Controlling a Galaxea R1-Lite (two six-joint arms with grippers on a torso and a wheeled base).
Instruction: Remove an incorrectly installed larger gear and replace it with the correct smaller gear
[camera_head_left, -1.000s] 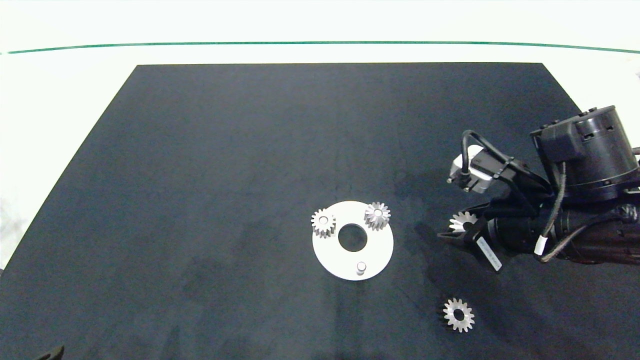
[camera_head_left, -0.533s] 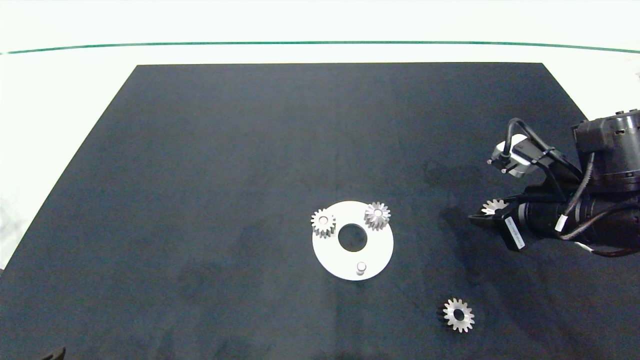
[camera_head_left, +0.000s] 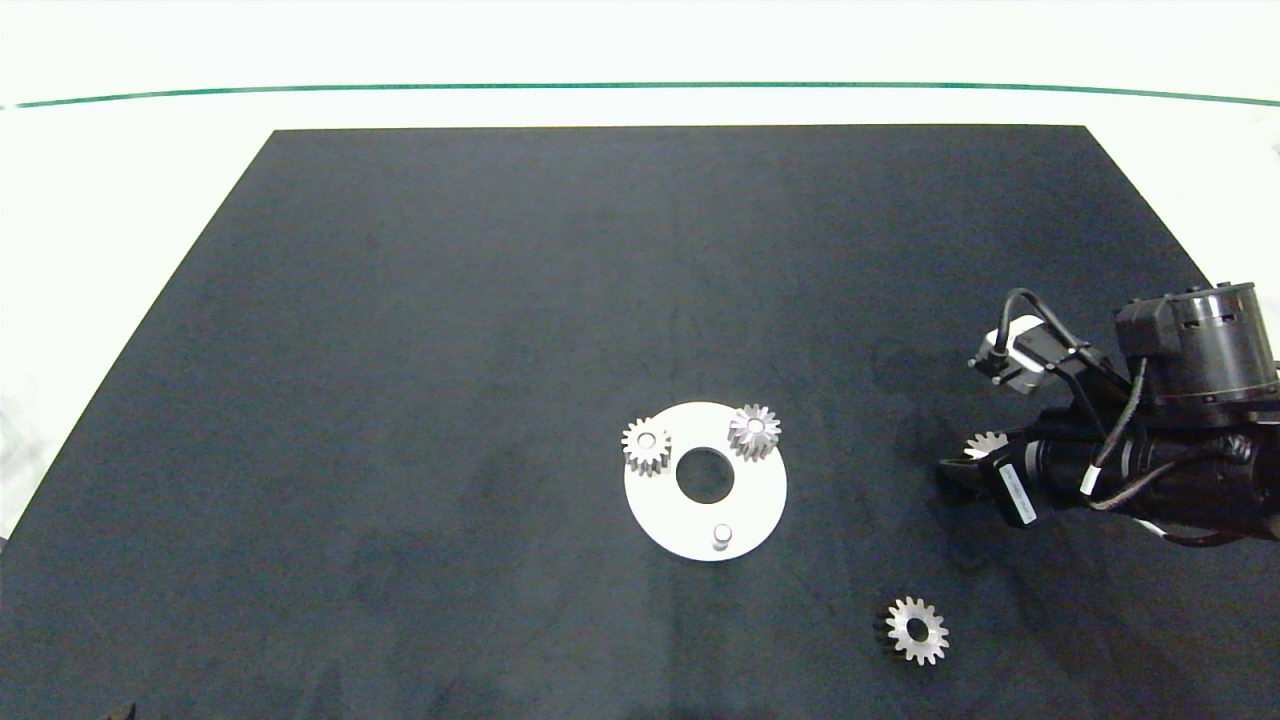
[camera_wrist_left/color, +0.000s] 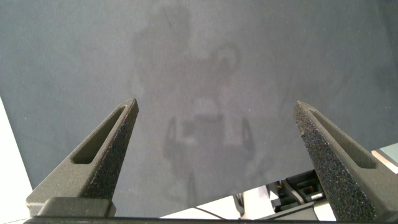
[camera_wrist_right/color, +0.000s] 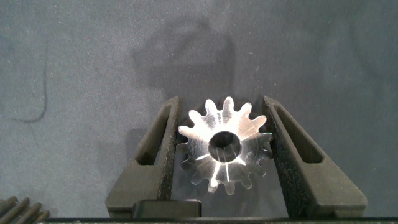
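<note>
well right of the round white metal plate (camera_head_left: 665, 520), the right gripper (camera_wrist_right/color: 225, 146) is clamping the wider silver toothed gear (camera_wrist_right/color: 224, 144), likely carrying it clear.

White disc (camera_head_left: 760, 500) (two gears, one bare peg) on black mat (camera_head_left: 450, 300).

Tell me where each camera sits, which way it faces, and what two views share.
Head view: above, looking down at the black mat, white disc and spare gear; right arm enters from the right.
Left wrist view: on the left arm, facing bare mat; left pincer open.
Right wrist view: on the right arm, facing the mat; right pincer shut on the larger gear.
Shared: head and right wrist views both show the larger gear.
</note>
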